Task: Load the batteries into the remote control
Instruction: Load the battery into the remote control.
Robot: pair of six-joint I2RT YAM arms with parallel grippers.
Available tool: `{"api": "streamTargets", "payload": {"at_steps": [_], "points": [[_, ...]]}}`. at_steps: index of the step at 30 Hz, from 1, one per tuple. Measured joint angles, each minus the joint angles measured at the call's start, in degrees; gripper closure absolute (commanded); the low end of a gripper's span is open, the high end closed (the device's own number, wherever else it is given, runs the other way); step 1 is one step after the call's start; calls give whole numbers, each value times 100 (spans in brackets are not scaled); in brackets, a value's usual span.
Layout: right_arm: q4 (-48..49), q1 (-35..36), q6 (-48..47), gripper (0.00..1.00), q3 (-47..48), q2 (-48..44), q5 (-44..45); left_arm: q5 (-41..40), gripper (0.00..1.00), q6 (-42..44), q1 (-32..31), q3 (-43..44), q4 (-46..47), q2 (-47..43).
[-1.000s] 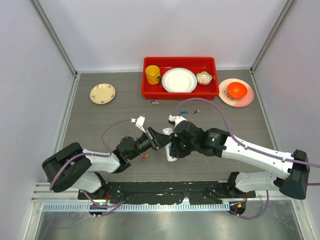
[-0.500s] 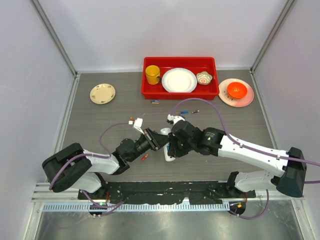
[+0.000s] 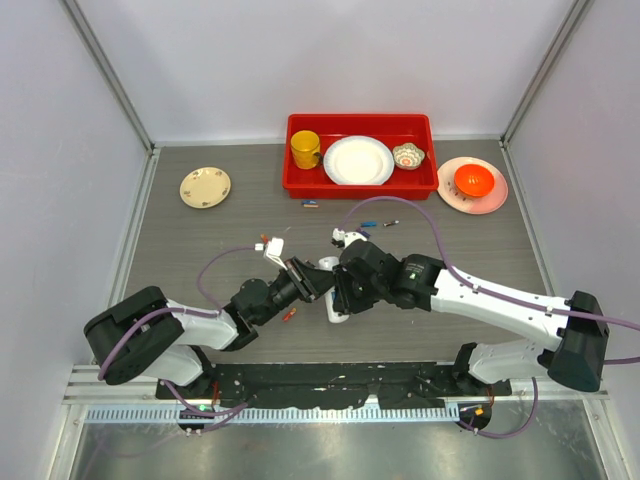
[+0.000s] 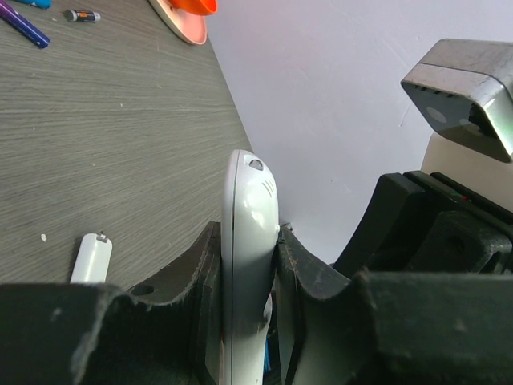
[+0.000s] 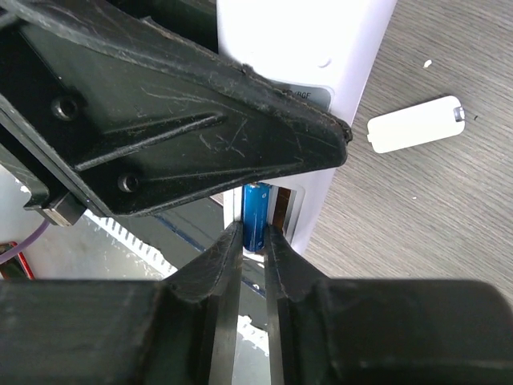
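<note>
My left gripper (image 4: 250, 249) is shut on the white remote control (image 4: 247, 241) and holds it on edge above the table; it also shows in the top view (image 3: 340, 305). My right gripper (image 5: 255, 241) is opening around a blue battery (image 5: 256, 216) at the recessed slot in the remote's back (image 5: 288, 128). In the top view the two grippers meet at mid-table, left (image 3: 322, 280), right (image 3: 338, 292). A red-orange battery (image 3: 289, 314) lies under the left arm. More batteries lie farther back (image 3: 311, 205) (image 3: 369, 223) (image 3: 390, 223).
The small white plate, the battery cover (image 5: 415, 123), lies on the table beside the remote (image 4: 90, 258). A red bin (image 3: 296, 185) holds a yellow cup, white plate and small bowl. A cream saucer (image 3: 205, 187) sits left, a pink plate with an orange bowl (image 3: 472, 184) right.
Both grippers have shifted slightly left, still joined at the remote. The left hold is unchanged, but the right gripper is opening.
</note>
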Motion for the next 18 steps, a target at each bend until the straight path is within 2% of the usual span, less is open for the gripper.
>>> {"api": "streamTargets", "payload": {"at_steps": [18], "points": [[76, -35, -26, 71, 0, 37, -13, 4, 100, 26, -55, -46, -28, 0]]}}
